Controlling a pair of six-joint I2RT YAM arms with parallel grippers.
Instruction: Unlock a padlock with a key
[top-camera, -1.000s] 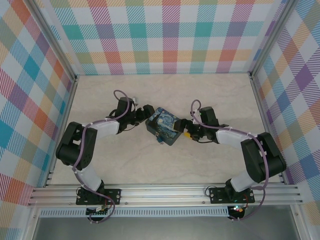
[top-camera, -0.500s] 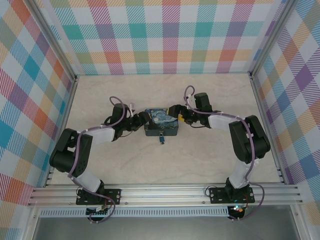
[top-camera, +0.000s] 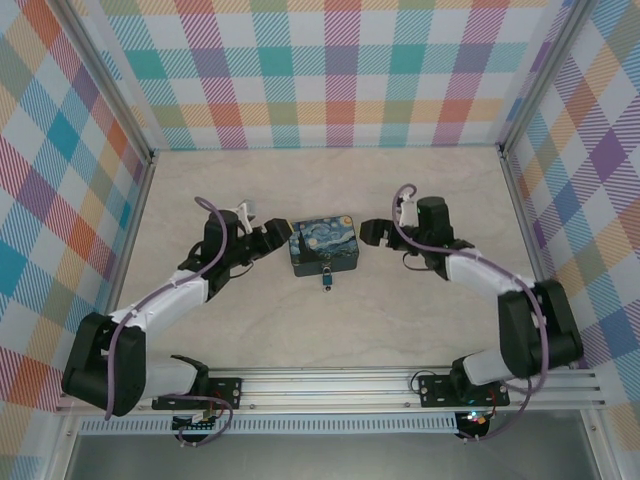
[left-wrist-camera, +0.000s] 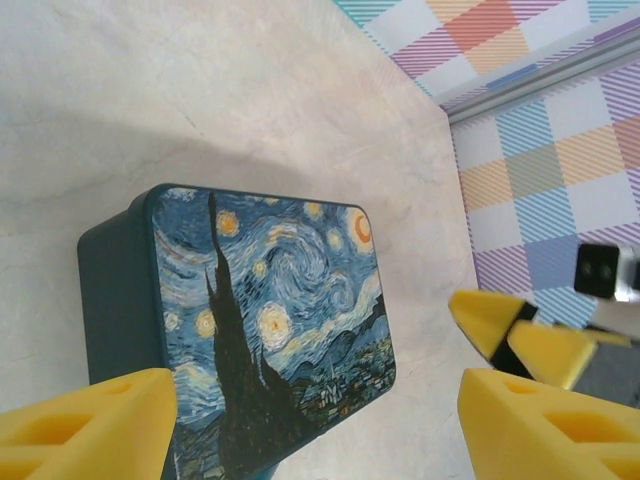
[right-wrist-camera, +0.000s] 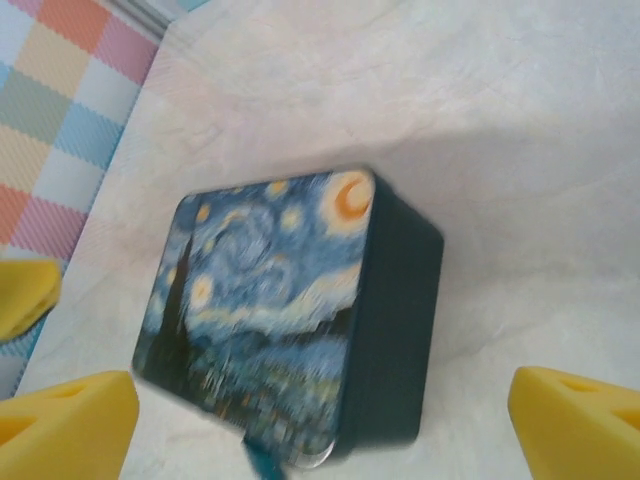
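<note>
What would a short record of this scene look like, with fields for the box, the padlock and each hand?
box: blue, swirly painting on its lid, flat on the table, lid up
padlock: small, at the box's near side; detail too small to tell
left hand: open, holding nothing, beside the box's left end
right hand: open, holding nothing, beside the box's right end

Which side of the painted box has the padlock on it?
The near side, facing the arm bases: the padlock sticks out from the middle of that edge of the box; the sides toward the left gripper and right gripper are bare.
</note>
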